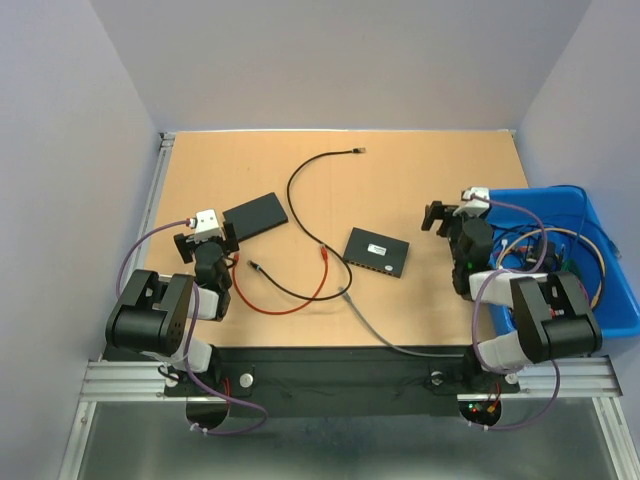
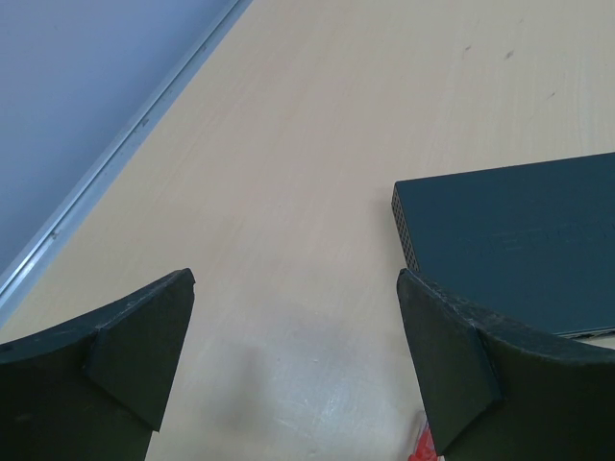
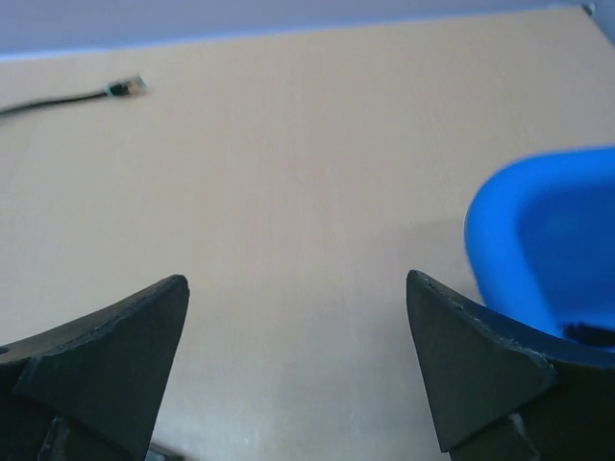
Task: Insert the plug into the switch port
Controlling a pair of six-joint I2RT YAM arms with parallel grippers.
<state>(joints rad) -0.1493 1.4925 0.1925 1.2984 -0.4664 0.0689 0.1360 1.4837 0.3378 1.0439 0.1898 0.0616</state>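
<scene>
A dark network switch (image 1: 377,251) with a white label lies mid-table. A second flat dark switch (image 1: 255,214) lies to the left and also shows in the left wrist view (image 2: 519,245). Loose cables lie between them: a black cable with one plug (image 1: 253,265) near my left arm and its other plug (image 1: 360,149) far back, which also shows in the right wrist view (image 3: 125,88). There is also a red cable (image 1: 290,300) and a grey cable (image 1: 370,320). My left gripper (image 1: 205,238) (image 2: 296,288) is open and empty beside the left switch. My right gripper (image 1: 447,213) (image 3: 296,283) is open and empty, right of the centre switch.
A blue bin (image 1: 580,260) holding several more cables stands at the right table edge, close to my right arm; its rim shows in the right wrist view (image 3: 538,230). A metal rail (image 2: 125,134) runs along the table's left edge.
</scene>
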